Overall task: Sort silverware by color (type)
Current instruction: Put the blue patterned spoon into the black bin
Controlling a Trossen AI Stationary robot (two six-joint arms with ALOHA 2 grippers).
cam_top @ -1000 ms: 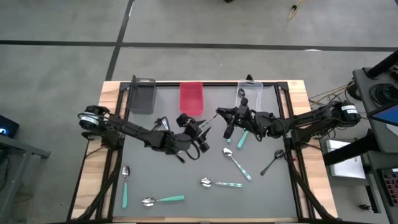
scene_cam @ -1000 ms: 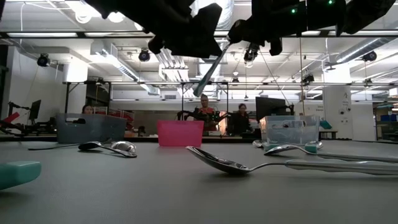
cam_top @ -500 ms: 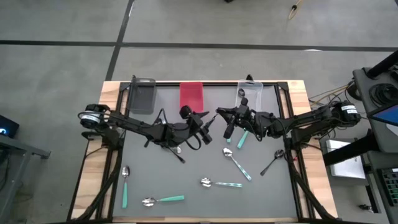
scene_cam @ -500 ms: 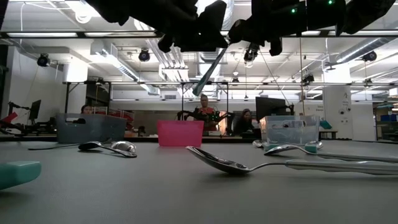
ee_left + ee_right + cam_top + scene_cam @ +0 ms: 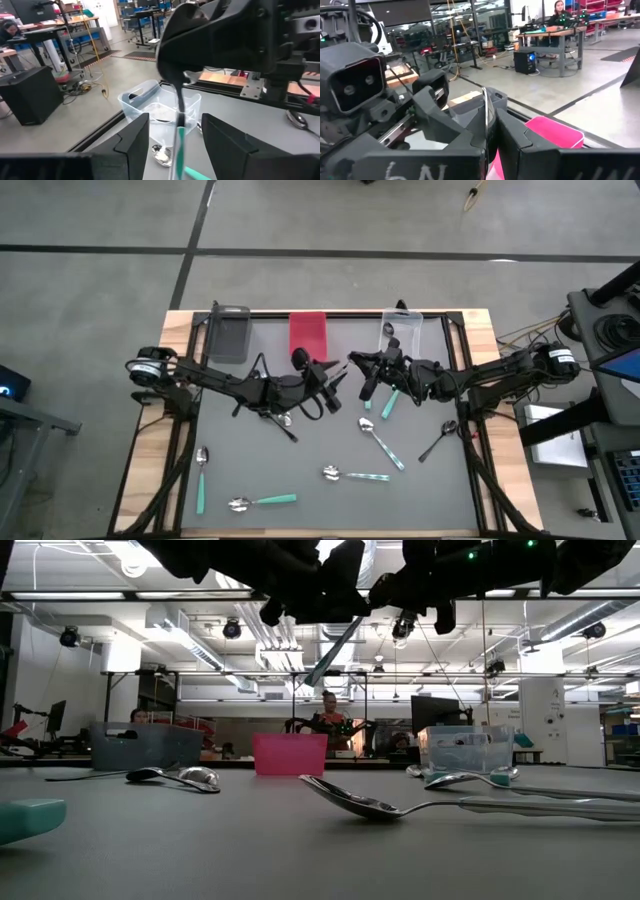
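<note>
Above the table's middle, just in front of the red bin (image 5: 308, 337), a teal-handled spoon (image 5: 369, 385) hangs in the air, pinched by its bowl end in the right gripper (image 5: 366, 366), whose fingers are closed tight on it. Its handle slants down toward the left gripper (image 5: 338, 380), which faces it from the other side with its fingers (image 5: 134, 141) spread apart on either side of the handle, not yet touching it.

Right of the red bin stands a clear bin (image 5: 402, 333), and left of it a grey bin (image 5: 230, 332). Nearer the table's front edge than the red bin lie more spoons: a teal spoon (image 5: 262, 501), another teal one (image 5: 200, 477) at the left, a patterned spoon (image 5: 354, 474), a silver spoon (image 5: 380, 442), and a black spoon (image 5: 438, 440) at the right.
</note>
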